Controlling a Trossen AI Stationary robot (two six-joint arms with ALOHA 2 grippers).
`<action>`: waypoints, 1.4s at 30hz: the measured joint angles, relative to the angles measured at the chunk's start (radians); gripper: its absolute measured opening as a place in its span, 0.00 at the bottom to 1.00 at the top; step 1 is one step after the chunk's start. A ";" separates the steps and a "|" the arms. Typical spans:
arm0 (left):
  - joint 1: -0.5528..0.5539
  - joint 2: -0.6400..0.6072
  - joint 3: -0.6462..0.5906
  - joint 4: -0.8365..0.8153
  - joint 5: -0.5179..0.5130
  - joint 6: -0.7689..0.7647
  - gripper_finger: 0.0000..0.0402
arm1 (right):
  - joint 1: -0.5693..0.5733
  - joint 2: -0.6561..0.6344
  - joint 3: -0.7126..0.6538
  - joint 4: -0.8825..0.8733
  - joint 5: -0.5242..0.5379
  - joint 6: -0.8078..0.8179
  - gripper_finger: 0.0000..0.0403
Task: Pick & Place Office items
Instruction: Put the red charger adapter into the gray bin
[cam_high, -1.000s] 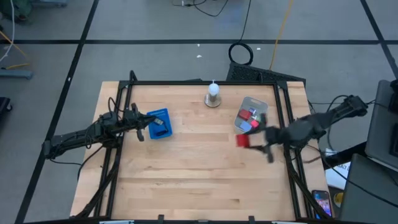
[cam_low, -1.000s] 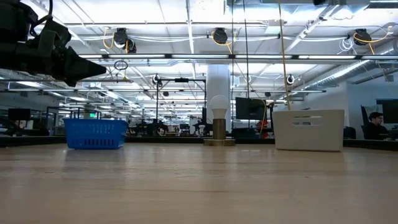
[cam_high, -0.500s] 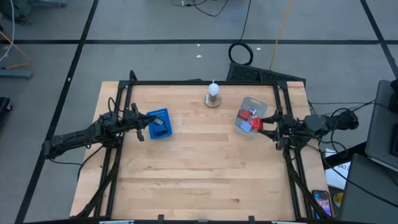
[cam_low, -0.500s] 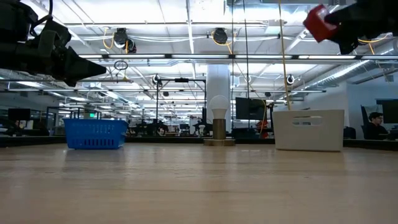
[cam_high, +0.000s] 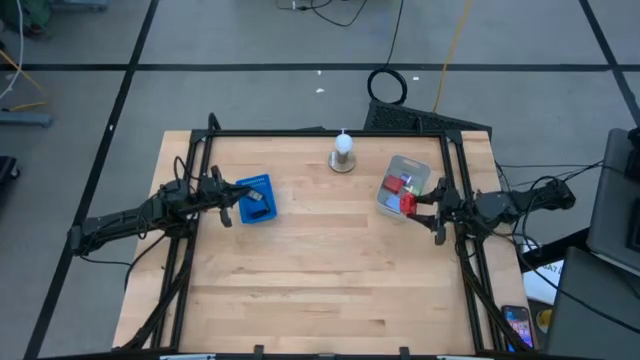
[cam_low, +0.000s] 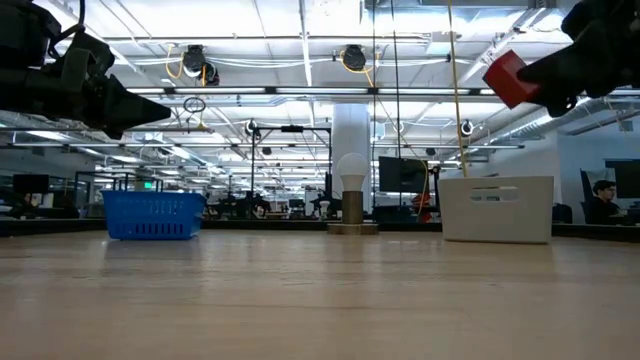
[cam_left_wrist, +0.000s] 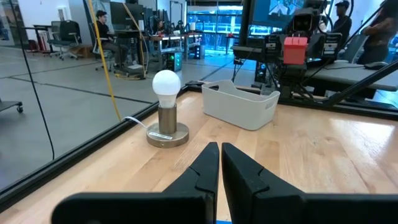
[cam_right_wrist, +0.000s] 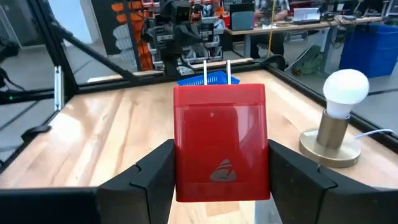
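Right pincer (cam_high: 425, 205), clamped on a red office item (cam_right_wrist: 220, 142) raised above the table (cam_high: 320, 280) beside the grey tub (cam_high: 400, 170) at right, should carry it level; left pincer (cam_high: 228, 205) rests closed.

The red block (cam_right_wrist: 220, 144) held in the right end effector (cam_right_wrist: 219, 186) looks like smooth, slightly glossy plastic, with two bright metal prongs on its far end. The end effector's fingers (cam_right_wrist: 149, 171) are matt black plastic. Below them the worktop (cam_high: 320, 270) is pale, smooth wood with a visible grain. Just beside the end effector, the tub (cam_left_wrist: 239, 104) is milky matt plastic.
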 joint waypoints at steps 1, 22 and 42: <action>0.000 0.000 0.000 0.000 0.000 0.000 0.05 | 0.000 -0.002 -0.004 0.001 0.000 -0.007 0.50; 0.000 0.000 0.000 0.000 0.000 0.008 0.05 | -0.199 0.569 0.447 -0.484 0.155 0.141 0.50; 0.000 0.000 0.000 0.005 0.000 0.005 0.05 | -0.746 1.041 0.472 -0.463 -0.342 -0.093 0.50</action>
